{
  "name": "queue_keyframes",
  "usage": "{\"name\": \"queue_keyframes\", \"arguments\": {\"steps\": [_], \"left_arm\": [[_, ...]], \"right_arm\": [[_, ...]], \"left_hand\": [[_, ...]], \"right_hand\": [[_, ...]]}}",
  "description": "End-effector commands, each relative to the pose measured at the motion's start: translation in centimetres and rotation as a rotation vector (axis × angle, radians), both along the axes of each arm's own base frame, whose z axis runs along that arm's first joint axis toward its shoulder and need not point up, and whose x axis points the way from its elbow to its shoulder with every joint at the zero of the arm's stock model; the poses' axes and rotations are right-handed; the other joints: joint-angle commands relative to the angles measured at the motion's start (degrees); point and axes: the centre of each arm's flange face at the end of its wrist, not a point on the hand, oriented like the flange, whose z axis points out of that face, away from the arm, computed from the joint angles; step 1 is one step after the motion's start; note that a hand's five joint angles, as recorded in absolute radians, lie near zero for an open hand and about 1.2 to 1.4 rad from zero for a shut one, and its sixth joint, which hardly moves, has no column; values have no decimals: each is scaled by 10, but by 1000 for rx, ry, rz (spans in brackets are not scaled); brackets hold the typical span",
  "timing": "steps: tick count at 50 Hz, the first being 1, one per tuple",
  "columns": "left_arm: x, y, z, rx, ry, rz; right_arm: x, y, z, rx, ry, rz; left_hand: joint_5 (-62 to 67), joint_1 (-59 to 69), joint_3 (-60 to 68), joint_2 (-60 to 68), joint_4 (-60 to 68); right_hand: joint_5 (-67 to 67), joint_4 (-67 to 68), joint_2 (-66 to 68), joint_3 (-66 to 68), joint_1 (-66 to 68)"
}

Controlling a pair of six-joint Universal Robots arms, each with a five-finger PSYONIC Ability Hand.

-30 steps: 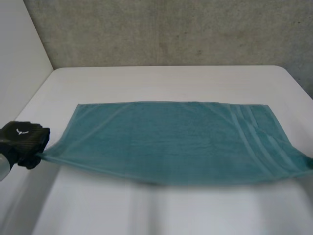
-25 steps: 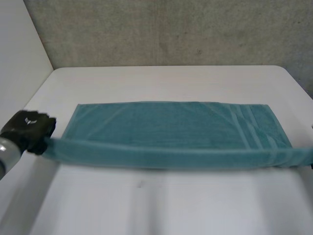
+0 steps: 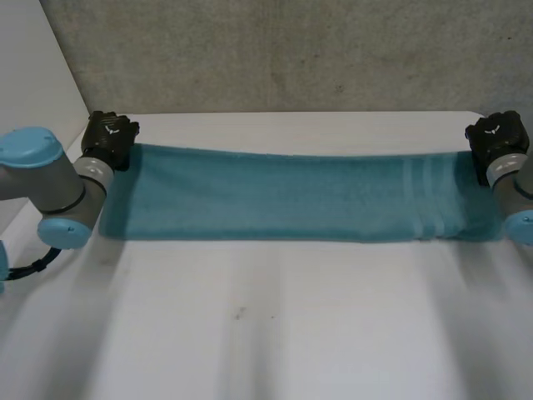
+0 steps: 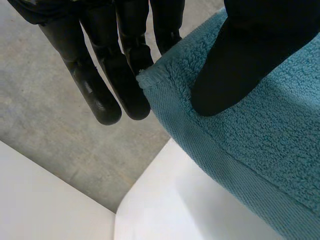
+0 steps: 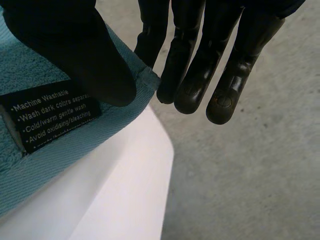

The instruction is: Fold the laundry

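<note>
Your left hand (image 3: 108, 140) and right hand (image 3: 495, 143) each pinch a towel (image 3: 283, 196) corner against the thumb, near the table's (image 3: 275, 333) far edge. Lay both corners down level before releasing, so the edges match.

A white table (image 3: 275, 333) meets a grey concrete wall (image 3: 291, 50); white panel (image 3: 33, 75) at left.

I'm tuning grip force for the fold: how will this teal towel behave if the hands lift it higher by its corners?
Probably floppy: the towel hangs limp from its held corners, so it would likely sag between the left hand and the right hand. Its looped pile looks grippy, so a pinch seems unlikely to slip.
</note>
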Motion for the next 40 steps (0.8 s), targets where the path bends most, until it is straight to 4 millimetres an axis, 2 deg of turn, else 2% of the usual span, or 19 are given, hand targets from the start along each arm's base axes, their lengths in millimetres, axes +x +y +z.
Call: {"name": "queue_keyframes", "arguments": {"steps": [1,2,3,4,5,6,12,14,15,17,20,22,24,26,27,28,30,34,40], "left_arm": [[-7,-6,-17,-12,2,-14],[-12,-3,-20,-31,1,-33],[-12,-3,-20,-32,1,-34],[-16,-1,-22,-56,-1,-54],[-16,-1,-22,-56,-1,-55],[-19,1,-23,-85,2,-68],[-28,12,-3,-184,17,-92],[-28,16,4,-195,19,-90],[-27,20,11,-199,22,-89],[-26,25,19,-201,24,-89],[-23,41,34,-195,29,-90],[-21,50,39,-183,28,-90],[-18,61,44,-172,28,-89],[-12,84,50,-132,31,-87],[-12,84,50,-131,31,-87],[-10,97,51,-103,40,-88],[-7,109,50,-69,52,-89],[-3,140,36,88,125,-92],[-1,161,23,270,226,-82]], "right_arm": [[16,-12,-15,-36,7,18],[16,-12,-15,-36,7,18],[18,-12,-16,-35,4,18],[18,-12,-16,-35,4,18],[18,-11,-16,-33,-4,10],[19,-9,-18,-25,-3,7],[18,0,-11,-12,-11,-12],[12,10,24,-49,-54,-17],[12,10,24,-50,-54,-17],[11,25,53,-69,-113,-10],[10,33,63,-70,-143,-9],[9,52,80,-56,-186,5],[6,62,83,-25,-199,11],[-2,70,83,14,-210,9],[-13,77,80,64,-223,-4],[-22,83,76,117,-238,-15],[-29,91,71,178,-259,-22],[-36,102,57,297,-319,-28],[-55,104,38,376,-393,-20]], "left_hand": [[148,140,116,112,115],[7,-1,-26,-29,-26],[5,-3,-27,-31,-28],[-359,-367,-392,-395,-393],[-363,-371,-395,-399,-396],[-552,-560,-584,-588,-585],[-551,-559,-584,-587,-585],[-551,-559,-584,-587,-585],[-551,-559,-584,-587,-585],[-551,-559,-584,-587,-585],[-551,-559,-584,-587,-585],[-551,-559,-584,-587,-585],[-551,-559,-584,-587,-585],[-551,-559,-584,-587,-585],[-551,-559,-584,-587,-585],[-551,-559,-584,-587,-585],[-550,-558,-582,-586,-583],[-545,-553,-577,-581,-578],[-543,-551,-575,-579,-576]], "right_hand": [[-457,-471,-463,-467,-346],[-462,-476,-468,-472,-351],[-570,-584,-577,-580,-459],[-570,-584,-577,-580,-459],[-570,-584,-577,-580,-459],[-570,-584,-577,-580,-459],[-570,-584,-577,-580,-459],[-570,-584,-577,-580,-459],[-570,-584,-577,-580,-459],[-570,-584,-577,-580,-459],[-570,-584,-577,-580,-459],[-570,-584,-577,-580,-459],[-570,-584,-577,-580,-459],[-570,-584,-577,-580,-459],[-570,-584,-577,-580,-459],[-570,-584,-577,-580,-459],[-570,-584,-577,-580,-459],[-551,-565,-557,-561,-440],[-428,-443,-435,-439,-318]]}}
